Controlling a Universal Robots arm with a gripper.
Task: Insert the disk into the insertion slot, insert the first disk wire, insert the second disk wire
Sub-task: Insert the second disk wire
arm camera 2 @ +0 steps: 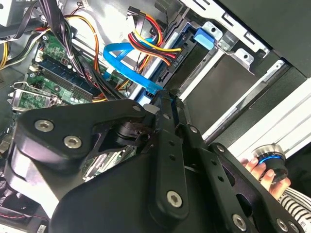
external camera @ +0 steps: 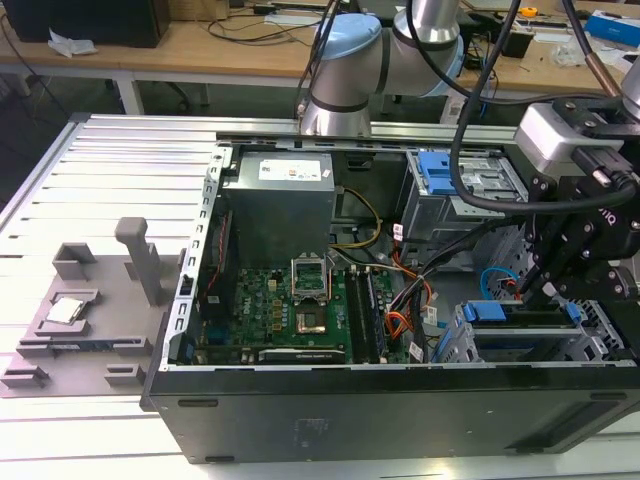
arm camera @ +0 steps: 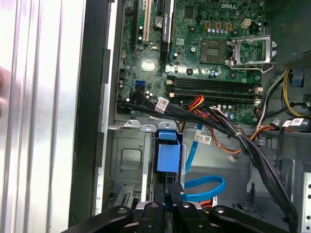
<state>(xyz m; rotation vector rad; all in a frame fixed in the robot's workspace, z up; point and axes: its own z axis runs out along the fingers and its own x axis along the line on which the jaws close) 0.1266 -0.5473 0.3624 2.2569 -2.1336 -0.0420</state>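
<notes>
The disk lies inside the insertion slot, a grey metal cage at the case's near corner on the exterior view's right. Its blue carrier tab shows in both wrist views, next to the disk's dark face. My gripper hangs just over the disk's back edge. Its black fingers are shut on the plug end of a flat blue wire, which loops beside the disk. A red, yellow and black wire bundle ends in a black plug at the disk's edge.
The open case holds the motherboard, a grey power supply and a second bay with a wide blue latch. Black cable bundles cross beside the cage. A hand rests outside the case. A grey fixture sits on the exterior view's left.
</notes>
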